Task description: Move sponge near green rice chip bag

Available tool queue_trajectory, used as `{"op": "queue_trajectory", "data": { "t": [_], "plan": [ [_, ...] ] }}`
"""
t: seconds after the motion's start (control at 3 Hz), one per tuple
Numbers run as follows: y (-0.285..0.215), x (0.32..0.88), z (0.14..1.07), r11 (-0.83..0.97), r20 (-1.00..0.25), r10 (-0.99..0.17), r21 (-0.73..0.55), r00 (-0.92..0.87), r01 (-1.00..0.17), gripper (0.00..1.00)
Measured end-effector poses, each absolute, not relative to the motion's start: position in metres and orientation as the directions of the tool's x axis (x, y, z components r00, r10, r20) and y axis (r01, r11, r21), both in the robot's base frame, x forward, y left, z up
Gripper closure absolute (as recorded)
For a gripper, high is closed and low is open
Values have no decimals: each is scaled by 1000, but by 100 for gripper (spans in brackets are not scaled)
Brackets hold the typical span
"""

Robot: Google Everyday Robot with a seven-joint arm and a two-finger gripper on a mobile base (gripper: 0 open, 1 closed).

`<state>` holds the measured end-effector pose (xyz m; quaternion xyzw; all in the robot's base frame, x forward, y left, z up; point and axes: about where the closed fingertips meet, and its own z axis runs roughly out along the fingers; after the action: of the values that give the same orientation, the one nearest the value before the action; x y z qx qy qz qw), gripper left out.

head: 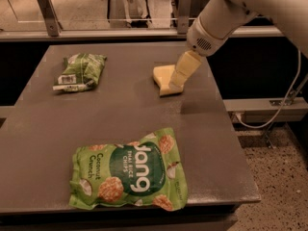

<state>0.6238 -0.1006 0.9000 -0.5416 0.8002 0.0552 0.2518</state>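
The pale yellow sponge (162, 78) lies on the dark table (96, 119), right of centre toward the far side. My gripper (180, 76) hangs from the white arm (216, 23) and comes down over the sponge's right edge, hiding that part. The large green rice chip bag (130, 174) with white "jang" lettering lies flat near the table's front edge, well apart from the sponge.
A smaller green bag with a white label strip (79, 71) lies at the far left of the table. A railing with metal posts (48, 13) runs behind the table. The table's right edge drops to a speckled floor (274, 186) with a cable.
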Motion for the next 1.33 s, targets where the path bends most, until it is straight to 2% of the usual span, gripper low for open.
{"op": "queue_trajectory", "data": {
  "t": [1.0, 1.33],
  "plan": [
    [-75, 648, 849, 399, -498, -816, -117, -294, -909, 0],
    [-74, 645, 840, 400, -497, -813, -95, -305, -912, 18]
  ]
}}
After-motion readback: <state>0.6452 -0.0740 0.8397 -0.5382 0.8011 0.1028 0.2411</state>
